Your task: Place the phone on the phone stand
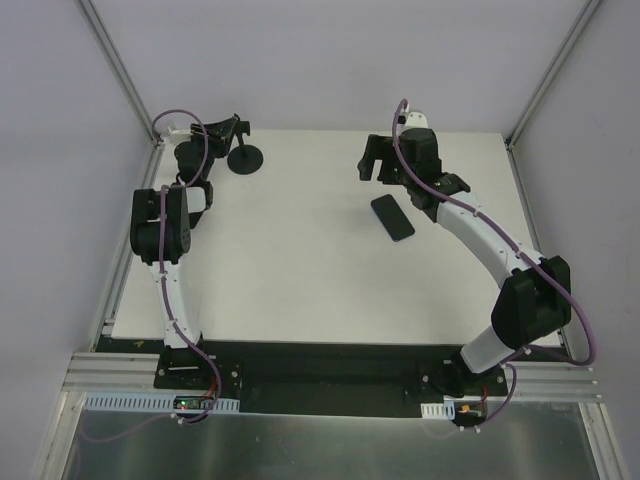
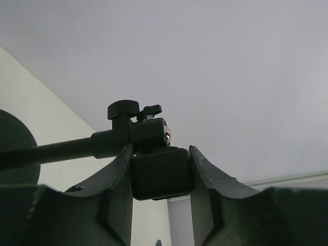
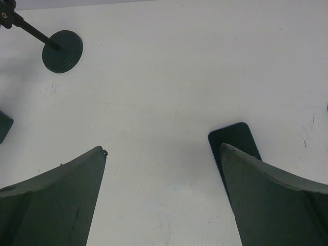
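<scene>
The phone [image 1: 392, 217] lies flat on the white table, right of centre. In the right wrist view the phone [image 3: 233, 139] is partly hidden behind my right finger. My right gripper [image 1: 375, 160] is open and empty, hovering just beyond the phone's far end. The phone stand [image 1: 245, 158] has its disc base on the table at the back left. My left gripper [image 1: 228, 133] is shut on the stand's clamp-like holder [image 2: 161, 171], with the stem [image 2: 56, 151] running off to the base. The stand's base [image 3: 62, 51] also shows in the right wrist view.
The white table [image 1: 300, 270] is walled at the back and both sides, with metal frame posts [image 1: 125, 75] at the back corners. A dark blocky corner [image 3: 4, 125] shows at the left edge of the right wrist view. The arm bases sit on the black strip at the near edge.
</scene>
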`<move>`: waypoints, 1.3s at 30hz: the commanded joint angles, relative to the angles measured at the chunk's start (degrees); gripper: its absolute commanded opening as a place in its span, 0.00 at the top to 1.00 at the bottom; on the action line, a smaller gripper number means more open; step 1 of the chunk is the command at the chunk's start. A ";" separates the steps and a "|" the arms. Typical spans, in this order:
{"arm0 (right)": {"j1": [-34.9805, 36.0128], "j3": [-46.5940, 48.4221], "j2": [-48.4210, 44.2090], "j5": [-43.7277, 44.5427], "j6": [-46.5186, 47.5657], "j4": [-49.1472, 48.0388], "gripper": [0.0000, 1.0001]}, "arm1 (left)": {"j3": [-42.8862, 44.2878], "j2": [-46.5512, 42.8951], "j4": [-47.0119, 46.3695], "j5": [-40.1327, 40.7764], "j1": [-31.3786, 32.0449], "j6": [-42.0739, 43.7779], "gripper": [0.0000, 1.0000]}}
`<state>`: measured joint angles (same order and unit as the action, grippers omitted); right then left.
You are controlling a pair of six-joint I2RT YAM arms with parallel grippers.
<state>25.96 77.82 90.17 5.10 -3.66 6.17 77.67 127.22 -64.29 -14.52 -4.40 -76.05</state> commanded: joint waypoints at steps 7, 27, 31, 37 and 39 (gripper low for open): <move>-0.38 1.10 0.53 -0.18 -0.91 -2.40 0.04 | -1.98 -4.96 -2.50 -1.65 1.94 -1.29 0.99; -2.13 5.32 5.81 -5.99 4.79 2.09 0.04 | -35.11 -35.36 -6.89 10.21 22.94 -1.92 1.00; -2.31 4.27 4.49 -5.89 5.86 2.17 0.04 | -43.98 -44.83 -5.32 12.85 26.98 0.99 1.00; -2.58 3.57 3.08 -6.33 6.91 2.35 0.04 | -51.90 -53.21 -2.94 21.98 35.24 4.07 1.00; -2.58 3.22 2.56 -6.33 7.00 2.35 0.04 | -53.23 -53.92 -3.64 23.57 36.48 3.20 1.00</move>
<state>23.70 80.14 96.57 -0.40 1.87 8.67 25.87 77.43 -59.46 1.43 29.78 -73.67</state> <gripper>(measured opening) 0.958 0.386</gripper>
